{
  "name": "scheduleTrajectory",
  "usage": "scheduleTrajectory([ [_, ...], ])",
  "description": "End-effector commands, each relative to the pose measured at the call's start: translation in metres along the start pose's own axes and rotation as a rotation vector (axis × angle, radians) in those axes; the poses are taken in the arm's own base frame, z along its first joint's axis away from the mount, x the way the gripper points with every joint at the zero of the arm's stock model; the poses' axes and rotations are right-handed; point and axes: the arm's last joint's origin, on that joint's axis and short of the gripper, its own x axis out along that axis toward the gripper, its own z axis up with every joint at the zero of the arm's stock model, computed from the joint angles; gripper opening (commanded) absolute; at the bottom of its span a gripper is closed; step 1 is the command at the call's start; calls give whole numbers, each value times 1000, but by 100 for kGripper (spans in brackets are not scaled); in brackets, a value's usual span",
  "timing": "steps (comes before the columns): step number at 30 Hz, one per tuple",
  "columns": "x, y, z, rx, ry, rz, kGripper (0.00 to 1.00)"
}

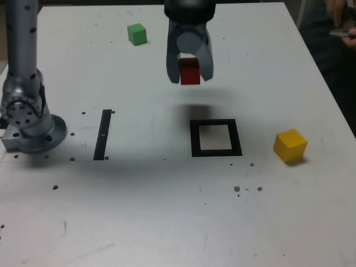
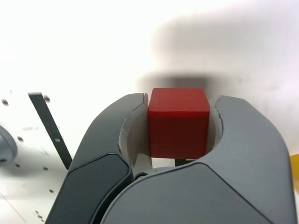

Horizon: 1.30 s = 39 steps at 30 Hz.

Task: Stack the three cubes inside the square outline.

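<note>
The red cube (image 2: 178, 123) (plain, matte) is held up off the table, its sides between two grey fingers. In the exterior view, the green cube (image 1: 137, 34) lies far back left, the yellow cube (image 1: 290, 146) right of the black square outline (image 1: 216, 153) with its white centre.

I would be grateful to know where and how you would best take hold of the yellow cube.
I'd come from above and pinch two opposite upright faces of the yellow cube, turning the jaws to match, since it sits askew to the square outline.
</note>
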Motion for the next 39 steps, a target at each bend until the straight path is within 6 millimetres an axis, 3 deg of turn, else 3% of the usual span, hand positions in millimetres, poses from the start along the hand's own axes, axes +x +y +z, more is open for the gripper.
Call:
scheduleTrajectory([
  [1, -2, -10, -3, -1, -12, 2, 33],
  [20, 15, -75, 10, -32, -10, -7, 33],
  [31, 40, -84, 37, -37, 14, -30, 33],
  [39, 51, -87, 45, -32, 31, -37, 33],
])
